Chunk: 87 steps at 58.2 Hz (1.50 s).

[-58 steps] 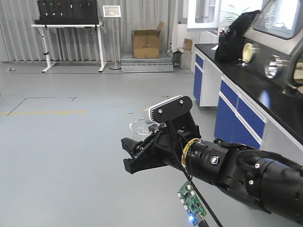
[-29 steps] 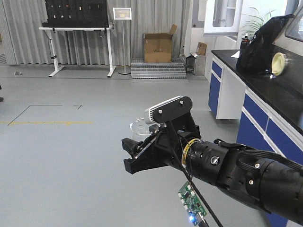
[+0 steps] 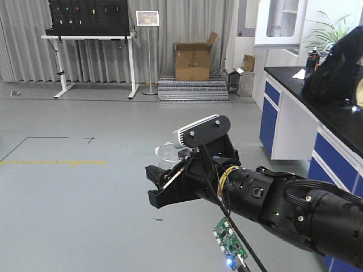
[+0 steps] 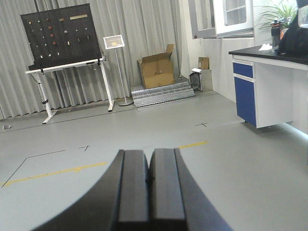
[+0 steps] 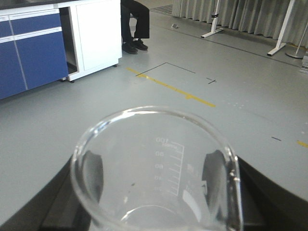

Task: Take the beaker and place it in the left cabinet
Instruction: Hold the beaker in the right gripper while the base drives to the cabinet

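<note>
The beaker [image 5: 159, 168] is a clear glass cylinder with graduation marks. It fills the lower part of the right wrist view, held between the two black fingers [image 5: 269, 197] of my right gripper [image 5: 156, 204]. In the front view its rim [image 3: 168, 151] shows just behind the right gripper [image 3: 154, 185], which is held out over the open floor. My left gripper [image 4: 149, 183] is shut and empty, its pads pressed together, pointing across the floor. The left cabinet is out of view.
A lab bench [image 3: 295, 127] with blue doors and a black top runs along the right, with a black bag [image 3: 334, 68] on it. A pegboard stand [image 3: 91, 34], a sign stand [image 3: 148, 51] and a cardboard box [image 3: 193, 61] stand at the back wall. A person's legs [image 5: 134, 24] show beside a bench.
The background has shifted right and the bench sits further right in the front view, so the viewpoint has moved. The right arm and beaker keep the same place in frame.
</note>
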Motion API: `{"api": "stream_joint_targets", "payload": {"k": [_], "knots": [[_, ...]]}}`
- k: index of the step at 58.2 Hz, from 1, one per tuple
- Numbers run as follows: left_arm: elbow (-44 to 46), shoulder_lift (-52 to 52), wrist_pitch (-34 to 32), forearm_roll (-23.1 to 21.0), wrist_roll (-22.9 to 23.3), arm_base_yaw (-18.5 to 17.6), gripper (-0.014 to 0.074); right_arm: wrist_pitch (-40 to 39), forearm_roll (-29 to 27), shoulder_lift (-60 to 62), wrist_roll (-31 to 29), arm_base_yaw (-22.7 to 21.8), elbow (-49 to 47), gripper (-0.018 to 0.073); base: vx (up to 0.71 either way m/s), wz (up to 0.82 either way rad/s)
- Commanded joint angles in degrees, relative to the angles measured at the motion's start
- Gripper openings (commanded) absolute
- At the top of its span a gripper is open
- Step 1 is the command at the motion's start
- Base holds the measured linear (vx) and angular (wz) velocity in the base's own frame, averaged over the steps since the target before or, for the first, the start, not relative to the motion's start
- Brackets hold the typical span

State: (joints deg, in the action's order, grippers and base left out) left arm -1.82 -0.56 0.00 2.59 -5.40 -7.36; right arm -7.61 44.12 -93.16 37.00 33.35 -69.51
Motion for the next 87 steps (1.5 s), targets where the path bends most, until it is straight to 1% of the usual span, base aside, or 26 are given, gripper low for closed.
{"api": "stream_joint_targets", "payload": {"k": [1,32,87], "knots": [[-0.9,-1.1,-4.3,-0.2,0.2,0.0,0.0001,-3.5,-0.5,2.2,-0.1,-0.1,-1.9,-0.0009,0.61,0.02],[-0.9,-1.1,-4.3,-0.2,0.2,0.0,0.0001,-3.8,-0.5,2.2,-0.1,-0.1,-1.9,-0.0009,0.65,0.01],[-0.9,-1.1,-4.3,-0.2,0.2,0.0,0.0001,-3.7,-0.5,2.2,-0.1,-0.1,-1.9,-0.0009,0.72,0.0]]}}
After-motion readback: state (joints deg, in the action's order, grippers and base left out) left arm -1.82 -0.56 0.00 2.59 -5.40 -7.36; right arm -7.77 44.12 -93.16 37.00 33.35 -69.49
